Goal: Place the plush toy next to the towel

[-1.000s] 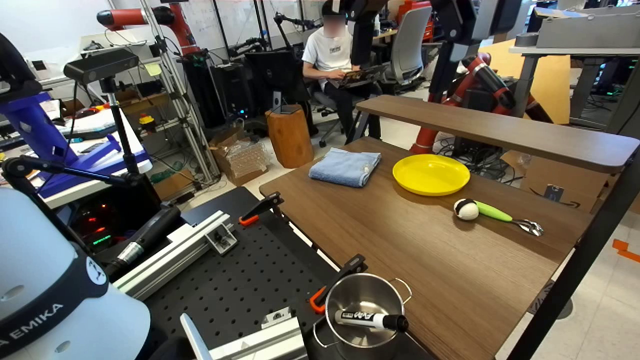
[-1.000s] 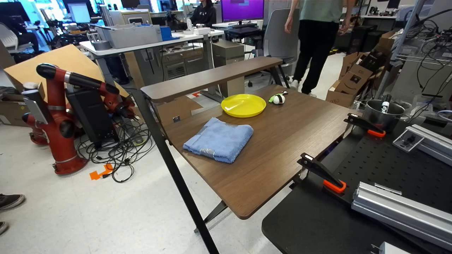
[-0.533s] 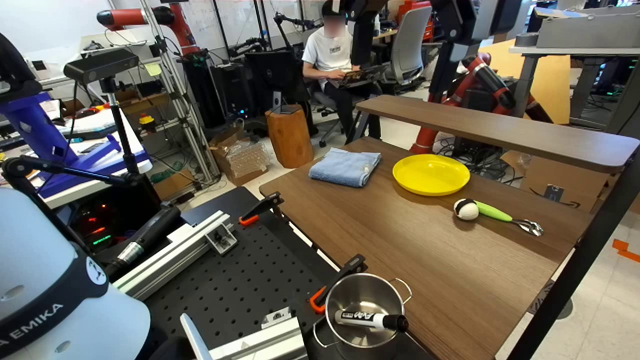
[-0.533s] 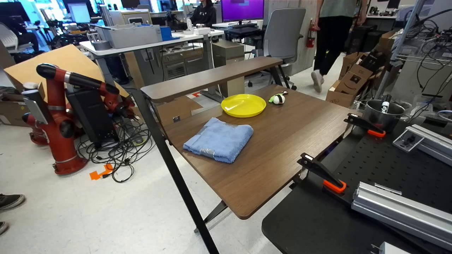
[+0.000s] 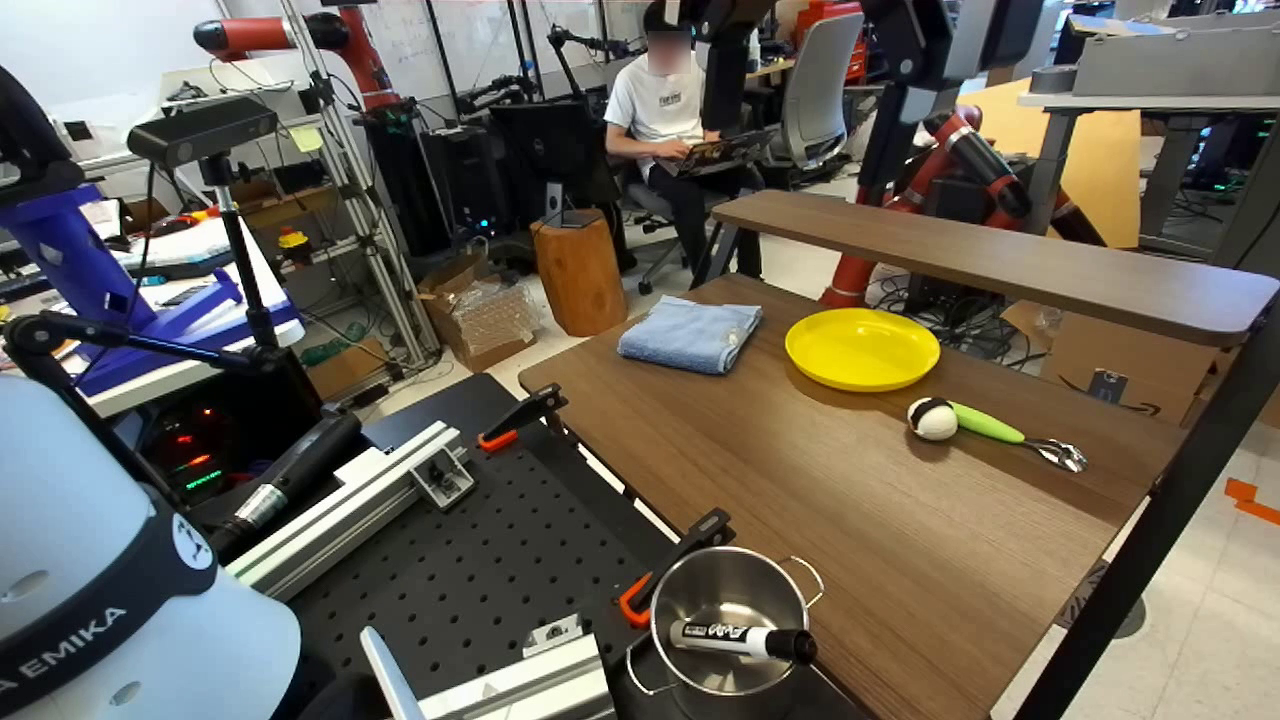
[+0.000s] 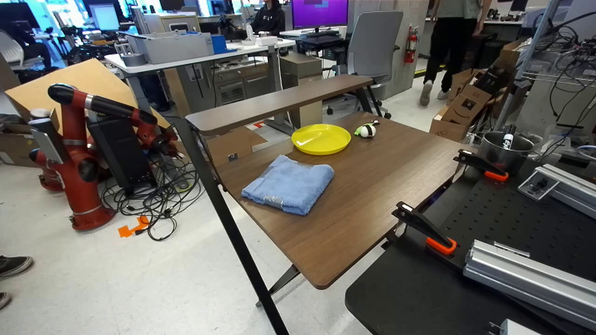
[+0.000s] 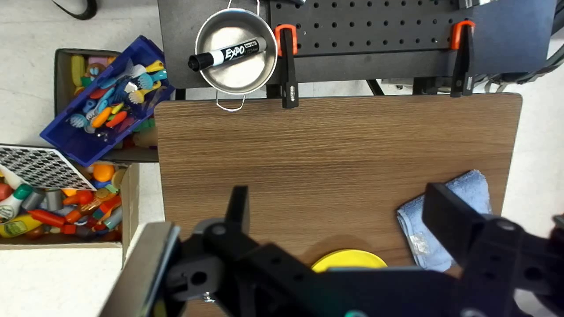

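The plush toy, a small white roundish lump with a black band, rests on the brown table. It shows in both exterior views, touching or close beside a green-handled metal utensil. The towel is a folded light-blue cloth on the table in both exterior views. It shows partly behind a finger in the wrist view. My gripper is open and empty, high above the table; in an exterior view its fingers hang at the top. The toy is hidden in the wrist view.
A yellow plate lies between towel and toy. A raised wooden shelf runs along the table's far side. A steel pot holding a marker and two clamps stand at the robot-side edge.
A person in the background walks away toward the right. The toy, towel, plate and gripper have not visibly moved.
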### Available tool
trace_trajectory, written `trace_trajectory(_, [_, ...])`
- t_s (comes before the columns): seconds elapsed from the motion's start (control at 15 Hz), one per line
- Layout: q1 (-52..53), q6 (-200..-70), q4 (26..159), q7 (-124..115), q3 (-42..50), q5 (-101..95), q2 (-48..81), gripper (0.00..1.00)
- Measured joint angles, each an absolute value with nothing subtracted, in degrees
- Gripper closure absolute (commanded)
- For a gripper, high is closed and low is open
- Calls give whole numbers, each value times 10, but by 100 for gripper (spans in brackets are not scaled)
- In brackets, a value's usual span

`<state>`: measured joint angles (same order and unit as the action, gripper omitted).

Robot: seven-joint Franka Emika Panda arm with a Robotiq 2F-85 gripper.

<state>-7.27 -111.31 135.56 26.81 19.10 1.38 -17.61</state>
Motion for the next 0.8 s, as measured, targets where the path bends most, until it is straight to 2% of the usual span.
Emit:
trace_trajectory(0.47, [-73, -1123, 1356, 268, 186, 14, -174, 0])
trace_trajectory(0.8, [-72, -1224, 1356, 263, 159, 16, -127, 0])
